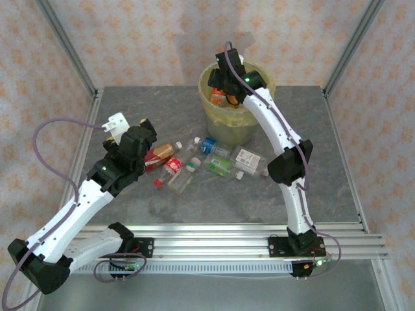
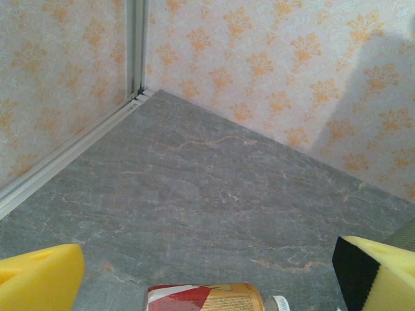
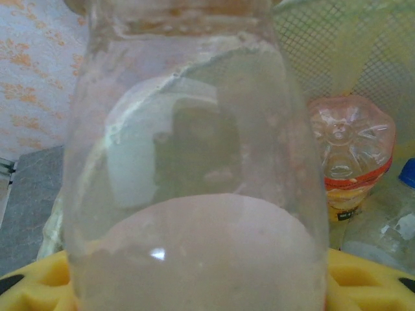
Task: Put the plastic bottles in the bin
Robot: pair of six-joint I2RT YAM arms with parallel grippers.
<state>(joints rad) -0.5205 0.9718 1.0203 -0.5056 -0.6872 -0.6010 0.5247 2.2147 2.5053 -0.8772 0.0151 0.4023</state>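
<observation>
Right gripper [image 1: 225, 79] pinches a clear bottle [image 3: 194, 194] between its yellow pads [image 3: 363, 278], over the opening of the bin [image 1: 256, 129]. The bin contains an orange-labelled bottle [image 3: 350, 162]. Left gripper [image 1: 130, 124] jaws are spread wide over a red-labelled bottle [image 2: 204, 298] on the table [image 1: 311, 194]. More bottles [image 1: 217, 162] lie beside it, near the bin.

Cropped at 6 o'clock of the left wrist view: red-labelled bottle [image 2: 204, 297] and both yellow fingers [image 2: 39, 278] of the left hand [image 2: 207, 272], cut by the lower corners; blurred and cropped top and bottom in the right wrist view: clear bottle [image 3: 194, 181] in the right hand [image 3: 194, 285], masking much of the bin [image 3: 337, 52]; at 3 o'clock, blue cap [image 3: 408, 173] cut by the edge; from above, plastic bottles [image 1: 194, 165] on the table [image 1: 311, 188], labels too small to read.
</observation>
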